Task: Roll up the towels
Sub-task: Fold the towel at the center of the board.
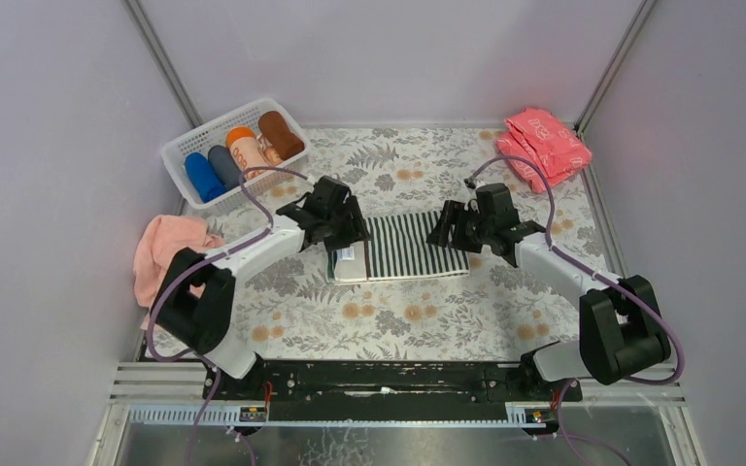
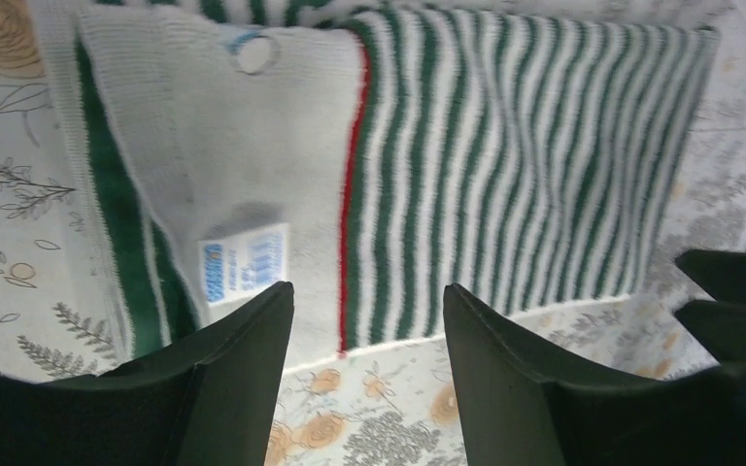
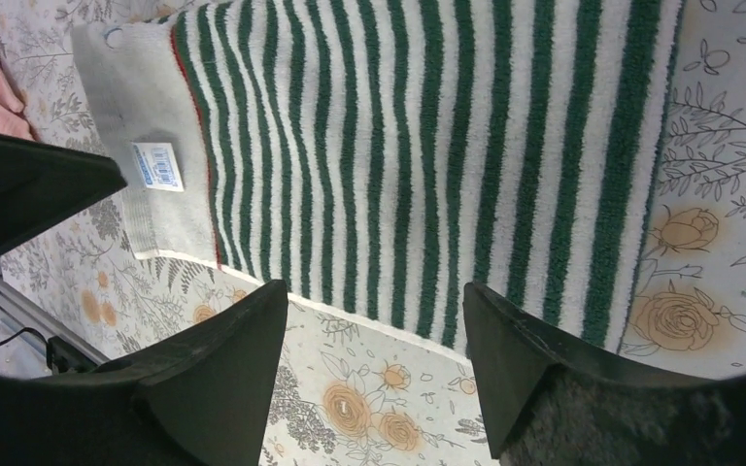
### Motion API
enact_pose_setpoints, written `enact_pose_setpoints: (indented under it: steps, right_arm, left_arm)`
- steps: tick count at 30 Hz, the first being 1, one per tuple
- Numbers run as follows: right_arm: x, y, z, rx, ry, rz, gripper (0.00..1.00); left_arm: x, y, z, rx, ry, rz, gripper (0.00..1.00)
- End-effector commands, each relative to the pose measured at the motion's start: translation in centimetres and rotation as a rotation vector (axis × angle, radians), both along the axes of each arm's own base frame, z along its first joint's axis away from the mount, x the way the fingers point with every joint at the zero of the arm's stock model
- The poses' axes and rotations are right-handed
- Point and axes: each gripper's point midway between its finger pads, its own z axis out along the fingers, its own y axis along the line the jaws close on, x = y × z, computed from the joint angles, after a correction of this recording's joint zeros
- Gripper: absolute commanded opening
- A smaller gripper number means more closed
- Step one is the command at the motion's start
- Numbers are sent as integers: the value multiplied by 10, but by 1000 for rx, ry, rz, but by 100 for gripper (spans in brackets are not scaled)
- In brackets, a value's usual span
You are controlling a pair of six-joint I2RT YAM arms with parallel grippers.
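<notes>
2 white-black arms (image 1: 253, 250), black hands (image 2: 367, 291) (image 3: 374, 286), purple cables (image 1: 253, 199).

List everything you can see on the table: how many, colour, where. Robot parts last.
striped towel: one, dark green and white, flat at centre
pink towel: one, pale pink, crumpled at left edge
folded cloths: stack, coral red, far right corner
basket: one, white, far left corner
rolled towels: five, blue, grey, two orange, brown, in basket
tablecloth: one, grey-and-orange floral, over table
left end effector: one, black, open over towel's labelled end
right end effector: one, black, open over its other end
</notes>
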Motion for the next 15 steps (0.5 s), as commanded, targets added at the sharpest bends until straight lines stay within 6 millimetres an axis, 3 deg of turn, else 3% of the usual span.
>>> enact_pose_setpoints:
  steps: [1,6,12,15]
  right_arm:
    - [9,-2,18,52,-98,28,74]
    - [10,-8,11,83,-97,5,74]
    - [9,8,19,188,-94,45,74]
    - [5,10,9,212,-70,39,75]
  left_arm:
    - [13,17,-23,-23,22,65,57]
    - [-11,52,-65,-43,115,137,55]
    - [-24,72,-77,-69,145,182,54]
    - [-26,80,-80,-80,156,206,54]
